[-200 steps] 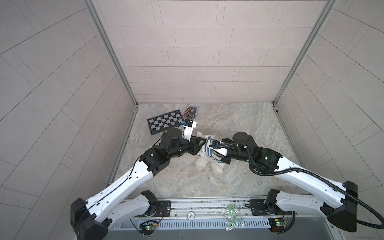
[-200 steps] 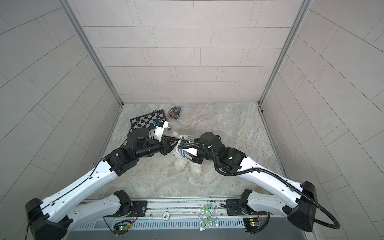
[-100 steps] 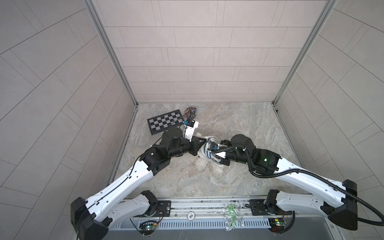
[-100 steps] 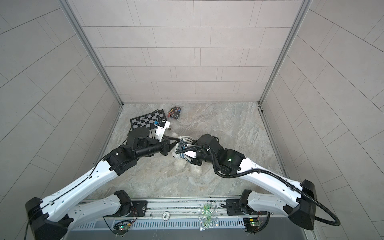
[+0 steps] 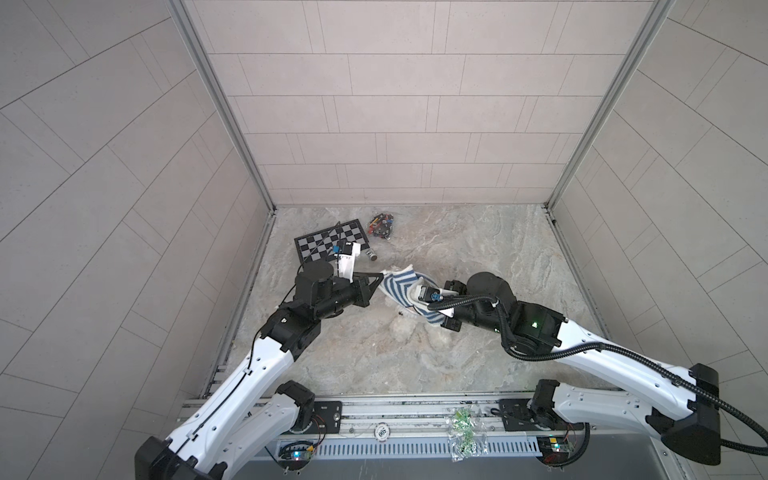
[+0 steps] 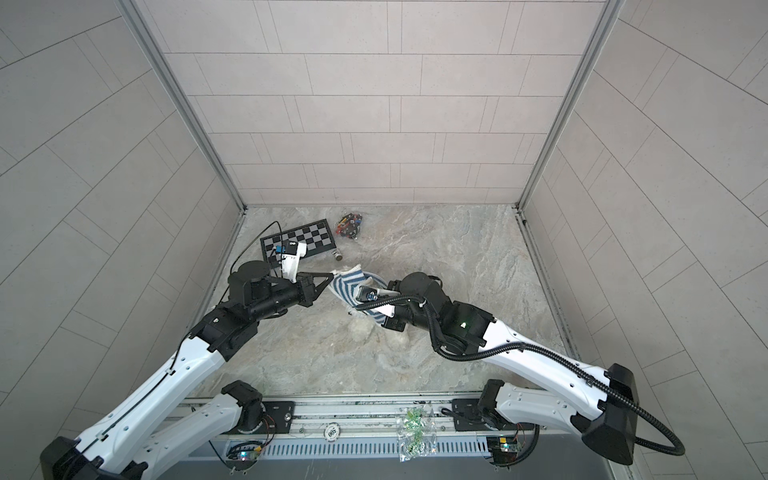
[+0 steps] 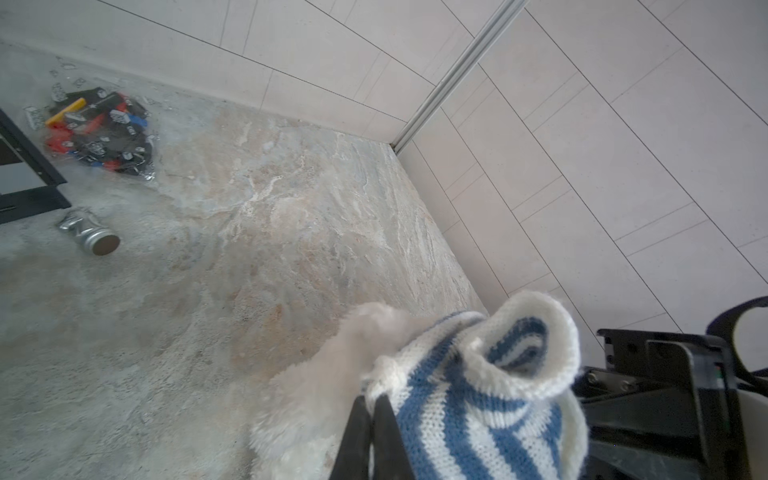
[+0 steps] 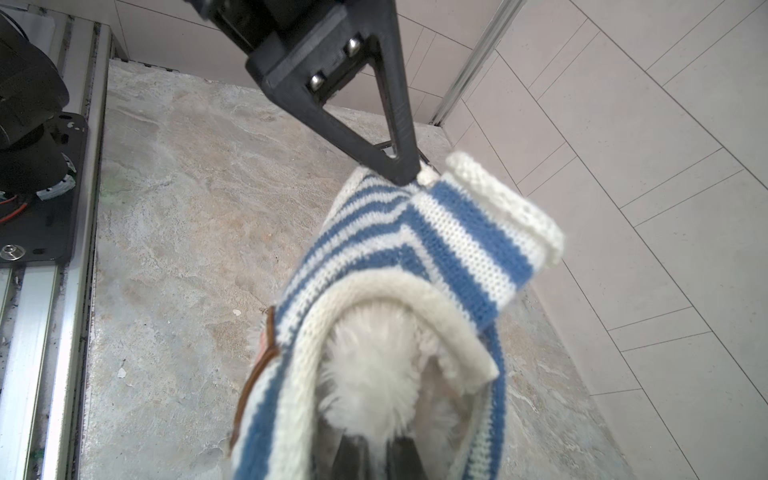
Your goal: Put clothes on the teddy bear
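One teddy bear [image 5: 402, 331], one blue-and-white striped shirt [image 5: 397, 286], two arms. At the far left of the marbled surface [image 5: 478, 249] lie one checkerboard [image 5: 328, 243], one clear bag of small coloured parts [image 5: 381, 224] and one small metal cylinder [image 5: 372, 255], all well apart from the bear.

The bear sits near the middle of the surface, between the two grippers, with the shirt pulled partly over it. White fur fills the shirt's cream-rimmed opening in the right wrist view [image 8: 374, 374], and more fur hangs out below the knit in both top views.

Against a second ago, the left gripper [image 5: 382, 274] has gone from partly open to closed, and the shirt's left corner is now drawn further left and far, so the knit stretches out between the grippers. The right gripper has hardly shifted.

The left arm rises from the near-left base, elbow bent, with its gripper pointing right. Its jaws are pinched together on the shirt's edge, seen at the knit in the left wrist view [image 7: 372, 403].

The right arm runs from the near-right base leftward, with its forearm low. The right gripper [image 8: 379, 457] points left into the shirt's opening, jaws closed with white fur between them. Whether they also catch the knit rim cannot be told.
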Controlling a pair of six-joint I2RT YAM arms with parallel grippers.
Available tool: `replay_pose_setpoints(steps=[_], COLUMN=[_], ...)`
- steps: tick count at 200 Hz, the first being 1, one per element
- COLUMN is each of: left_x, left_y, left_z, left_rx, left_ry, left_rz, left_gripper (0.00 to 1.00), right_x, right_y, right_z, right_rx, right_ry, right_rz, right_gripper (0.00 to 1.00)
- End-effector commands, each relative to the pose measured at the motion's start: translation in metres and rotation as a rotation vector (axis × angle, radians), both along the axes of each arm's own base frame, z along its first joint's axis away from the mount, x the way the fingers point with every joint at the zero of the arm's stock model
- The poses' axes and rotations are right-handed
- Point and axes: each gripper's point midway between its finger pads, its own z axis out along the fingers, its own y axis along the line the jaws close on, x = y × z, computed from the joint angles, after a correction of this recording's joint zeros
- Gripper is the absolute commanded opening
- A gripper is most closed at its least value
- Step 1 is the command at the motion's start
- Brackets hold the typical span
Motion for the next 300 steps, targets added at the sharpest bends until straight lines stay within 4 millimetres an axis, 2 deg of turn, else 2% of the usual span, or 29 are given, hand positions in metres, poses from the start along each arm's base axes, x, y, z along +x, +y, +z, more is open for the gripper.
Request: replay_pose_setpoints(steps=[1,40,71,108,122,138,165,185,198,210,227,253,273,300], left_x=[0.007,0.011,0.013,0.008,0.007,0.003,-0.018,-0.026,-0.026,-0.018,-0.006,0.01,0.015,0.011], left_y=[0.017,0.023,0.017,0.015,0.013,0.003,-0.027,-0.03,-0.026,-0.021,-0.016,-0.007,-0.002,-0.004], left_z=[-0.006,-0.028,-0.045,-0.075,-0.076,-0.057,0.008,0.042,0.048,0.038,0.006,-0.037,-0.057,-0.078], left_rx=[-0.028,-0.013,-0.033,-0.004,-0.006,-0.043,-0.148,-0.237,-0.25,-0.205,-0.117,-0.085,-0.072,-0.049], left_ry=[-0.004,0.022,0.06,0.122,0.127,0.071,-0.14,-0.234,-0.255,-0.213,-0.095,0.047,0.094,0.136], left_rz=[0.071,0.089,0.066,0.045,0.03,-0.009,-0.14,-0.173,-0.153,-0.101,-0.032,0.039,0.079,0.062], left_gripper=[0.0,0.0,0.0,0.0,0.0,0.0,0.0,0.0,0.0,0.0,0.0,0.0,0.0,0.0], right_x=[0.001,-0.004,-0.007,-0.012,-0.012,-0.012,-0.016,-0.018,-0.019,-0.02,-0.022,-0.024,-0.026,-0.023], right_y=[-0.006,-0.004,-0.004,-0.004,-0.003,0.001,0.012,0.016,0.016,0.015,0.013,0.011,0.007,0.0], right_z=[0.016,0.019,0.023,0.028,0.027,0.022,0.01,0.005,0.002,0.003,0.009,0.014,0.02,0.027], right_rx=[0.043,0.061,0.086,0.124,0.125,0.105,0.055,0.028,0.016,0.02,0.048,0.066,0.095,0.127], right_ry=[-0.044,-0.043,-0.047,-0.05,-0.048,-0.026,-0.003,0.008,0.01,0.003,-0.015,-0.041,-0.077,-0.113], right_rz=[-0.022,0.005,0.015,0.029,0.033,0.047,0.08,0.097,0.103,0.104,0.105,0.106,0.099,0.058], right_gripper=[0.0,0.0,0.0,0.0,0.0,0.0,0.0,0.0,0.0,0.0,0.0,0.0,0.0,0.0])
